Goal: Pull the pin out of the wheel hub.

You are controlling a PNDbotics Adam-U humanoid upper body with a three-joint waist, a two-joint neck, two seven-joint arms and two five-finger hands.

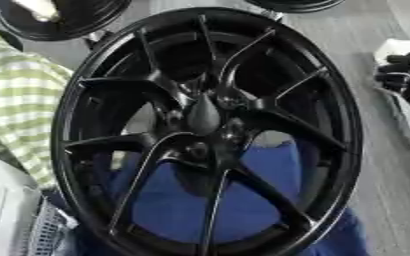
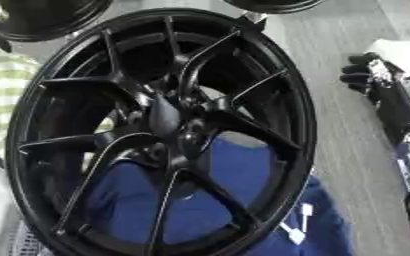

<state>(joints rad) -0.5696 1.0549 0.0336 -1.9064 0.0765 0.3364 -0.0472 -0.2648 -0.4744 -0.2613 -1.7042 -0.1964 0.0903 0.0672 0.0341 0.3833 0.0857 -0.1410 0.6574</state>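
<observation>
Left eye view: black wheel hub (image 1: 208, 130) fills centre, lying flat, spokes facing camera, blue cloth (image 1: 187, 200) behind. Pin not discernible. Right robot hand (image 2: 366, 75) at right edge, apart from hub; finger state open. Left robot hand unseen.

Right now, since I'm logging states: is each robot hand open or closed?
Left robot hand: not in view.
Right robot hand: beside the wheel, open.
</observation>
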